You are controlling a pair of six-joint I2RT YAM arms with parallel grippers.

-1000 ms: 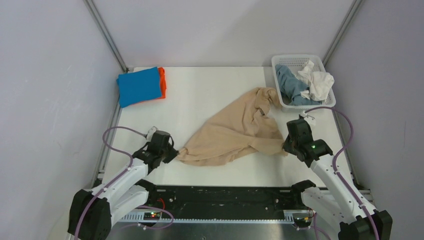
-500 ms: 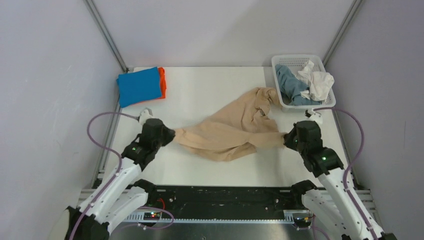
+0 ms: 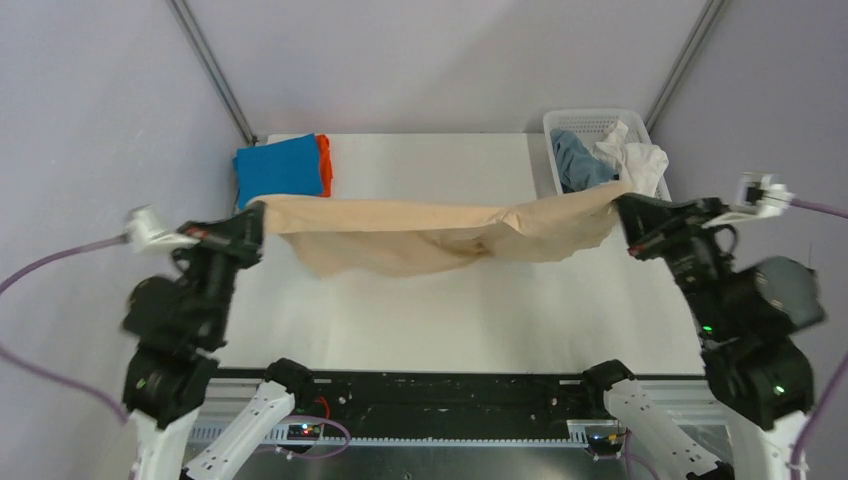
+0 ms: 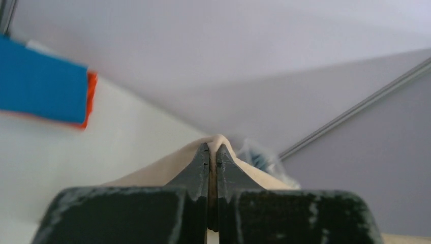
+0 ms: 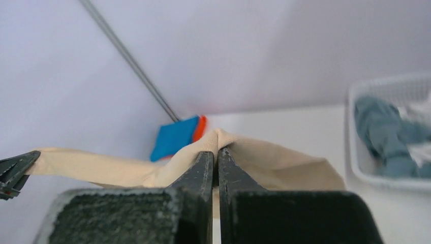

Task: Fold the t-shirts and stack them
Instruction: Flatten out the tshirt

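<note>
— White table [image 3: 450, 320] under pale grey walls [image 3: 100, 120], evenly lit. Now, at the fingers?
— Tight pinch by the left gripper [image 4: 213, 152] on a fold of the beige shirt [image 3: 420, 235], a nub of cloth poking just past the tips. Same with the right gripper [image 5: 216, 152]: clamped on the opposite end, nothing between the jaws but cloth.
— And outward from there?
— Strung in the air between the two arms, across the middle of the table. Top edge drawn nearly straight, the rest hanging in a loose, wrinkled belly, lowest near the centre. Hard to judge from above whether clear of the surface.
— Handling?
— Light and limp, most likely. Sags wherever unsupported, bunches easily, twists on itself. Nothing to break; likeliest trouble a thin pinch slipping free. Best taken at corners, along the hem or the shoulders, so as to spread flat. Impossible to say whether held by hem or by shoulders at present.
— Looks?
— Plain, matte, warm tan, no print in view, creased.
— And the other laundry?
— Folded blue shirt [image 3: 278, 172] at the far left corner, lying on an orange shirt [image 3: 324, 165] with only one edge showing. Crumpled grey-blue shirt [image 3: 578, 165] and white shirt [image 3: 638, 160] in the basket [image 3: 598, 116] at the far right, not yet folded
</note>
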